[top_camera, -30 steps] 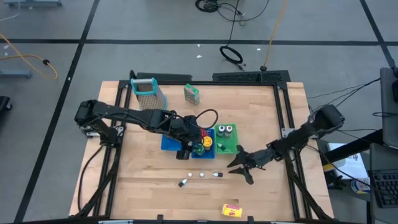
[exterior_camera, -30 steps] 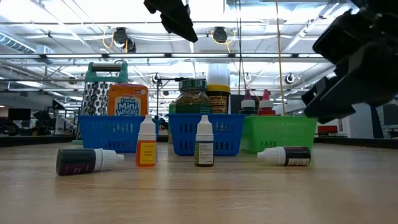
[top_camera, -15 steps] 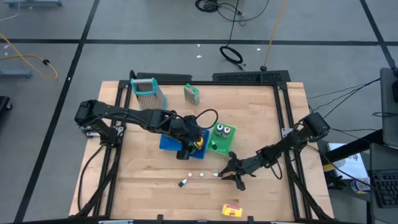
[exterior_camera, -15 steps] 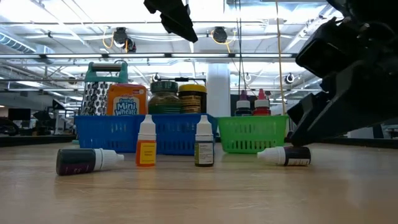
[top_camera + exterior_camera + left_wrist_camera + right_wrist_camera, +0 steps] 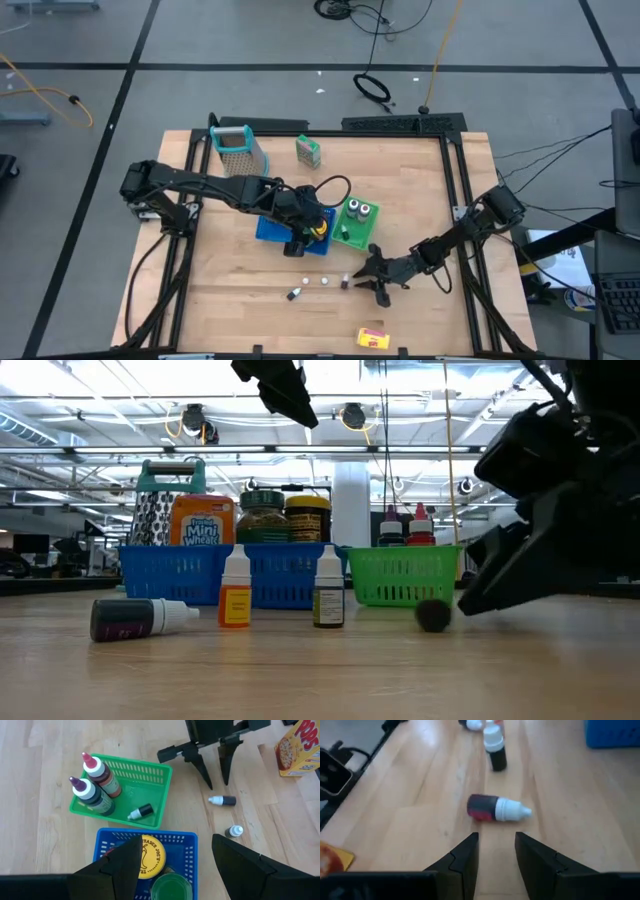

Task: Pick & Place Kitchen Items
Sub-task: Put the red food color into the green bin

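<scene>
A small dark bottle with a white cap lies on its side on the wood table, just ahead of my right gripper. That gripper stands open and low, and the bottle lies across the line of its fingers. Two more small bottles, orange and green, stand upright to its left. A purple one lies on its side. My left gripper hangs open above the blue basket, with nothing between its fingers. A yellow box lies near the front edge.
The green basket holds two sauce bottles and a small lying bottle. Jars stand in the blue basket. A metal grater and a green carton stand at the back. Bare wood lies near the front left.
My right gripper has moved down and toward the table's left edge, up to the lying bottle. That bottle has turned on the table: it lay side-on to the low view and now shows end-on. In the first half second, the green basket shifted toward the table's left edge.
</scene>
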